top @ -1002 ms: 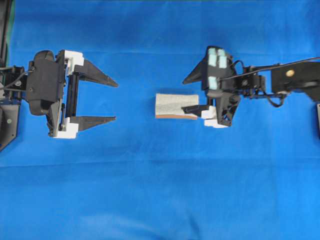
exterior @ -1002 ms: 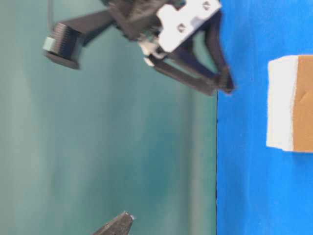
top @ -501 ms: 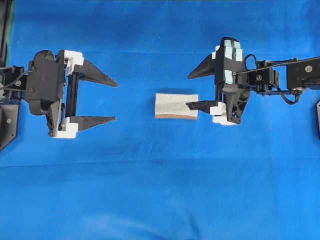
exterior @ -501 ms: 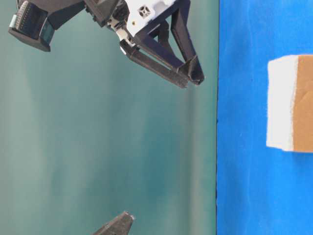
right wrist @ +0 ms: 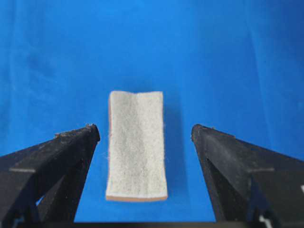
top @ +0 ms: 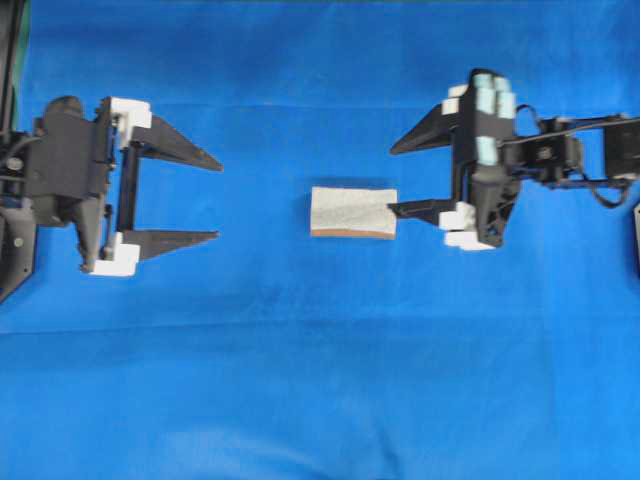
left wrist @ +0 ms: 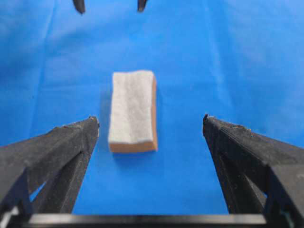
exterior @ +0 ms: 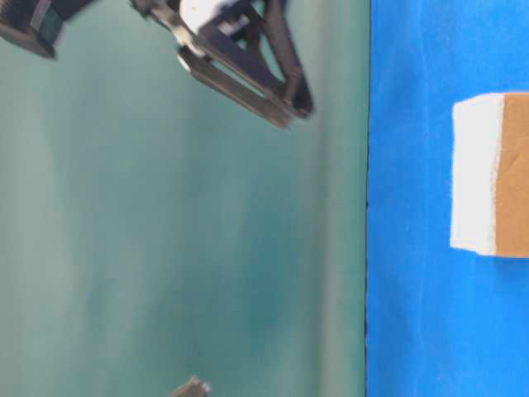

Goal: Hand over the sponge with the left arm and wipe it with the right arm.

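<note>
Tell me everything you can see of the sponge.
The sponge is a small rectangular block with a pale grey-white, fibrous-looking scouring top over a thin orange-brown layer that shows along its edges. It looks soft, and the top is slightly uneven, with a faint crease along its length. It lies flat, pale side up, on the blue cloth near the middle, between the two open grippers. Nothing grips it; in the overhead view one finger of the right gripper ends close by its edge, whether touching it I cannot tell.
</note>
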You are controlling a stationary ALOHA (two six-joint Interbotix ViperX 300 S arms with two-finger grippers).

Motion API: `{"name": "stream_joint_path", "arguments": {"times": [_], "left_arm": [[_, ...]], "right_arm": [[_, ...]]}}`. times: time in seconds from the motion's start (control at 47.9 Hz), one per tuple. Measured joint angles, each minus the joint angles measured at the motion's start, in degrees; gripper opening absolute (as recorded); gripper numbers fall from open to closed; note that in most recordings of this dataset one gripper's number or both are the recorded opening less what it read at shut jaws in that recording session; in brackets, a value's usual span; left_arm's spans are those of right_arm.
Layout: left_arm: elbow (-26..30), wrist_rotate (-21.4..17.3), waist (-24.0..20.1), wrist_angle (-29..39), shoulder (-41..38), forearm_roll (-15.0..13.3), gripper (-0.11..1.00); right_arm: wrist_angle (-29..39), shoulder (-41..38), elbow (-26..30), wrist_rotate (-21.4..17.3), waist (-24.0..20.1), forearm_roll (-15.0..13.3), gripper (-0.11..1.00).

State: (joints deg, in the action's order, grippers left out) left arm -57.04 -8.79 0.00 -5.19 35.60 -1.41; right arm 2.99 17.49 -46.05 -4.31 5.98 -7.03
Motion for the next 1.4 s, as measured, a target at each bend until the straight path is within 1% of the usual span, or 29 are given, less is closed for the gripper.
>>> {"name": "stream_joint_path", "arguments": {"times": [0.313,0.48,0.626,0.835,0.856,1.065,1.294,1.399], "left_arm": [[-2.37,-0.09,0.00,3.52,8.61,-0.09,0.89],[-3.16,0.00,0.00,6.86,14.24,0.00,0.89],[-4.04,0.09,0.00,10.02,18.19,-0.09,0.89],[-6.15,0.44,0.00,12.83,23.55,-0.09,0.89],[-6.94,0.53,0.00,13.36,24.96,-0.09,0.89],[-10.63,0.70,0.00,14.68,31.46,-0.09,0.89],[-14.59,0.88,0.00,16.88,37.44,-0.09,0.89],[-15.56,1.41,0.00,17.84,39.11,-0.09,0.89]], "right_arm": [[3.60,15.38,-6.42,-0.09,0.00,0.00,0.74],[8.70,25.66,-9.05,-0.09,-0.09,0.09,0.74],[12.48,33.13,-11.16,-0.09,-0.09,0.09,0.74],[15.47,41.40,-15.12,-0.09,-0.09,0.09,0.74],[15.64,42.19,-15.56,-0.09,-0.09,0.09,0.74],[15.82,47.37,-20.21,-0.18,-0.09,0.35,0.72],[14.94,49.66,-24.35,-0.18,-0.09,3.34,0.72],[13.27,49.92,-25.22,-0.26,-0.09,3.87,0.72]]}}
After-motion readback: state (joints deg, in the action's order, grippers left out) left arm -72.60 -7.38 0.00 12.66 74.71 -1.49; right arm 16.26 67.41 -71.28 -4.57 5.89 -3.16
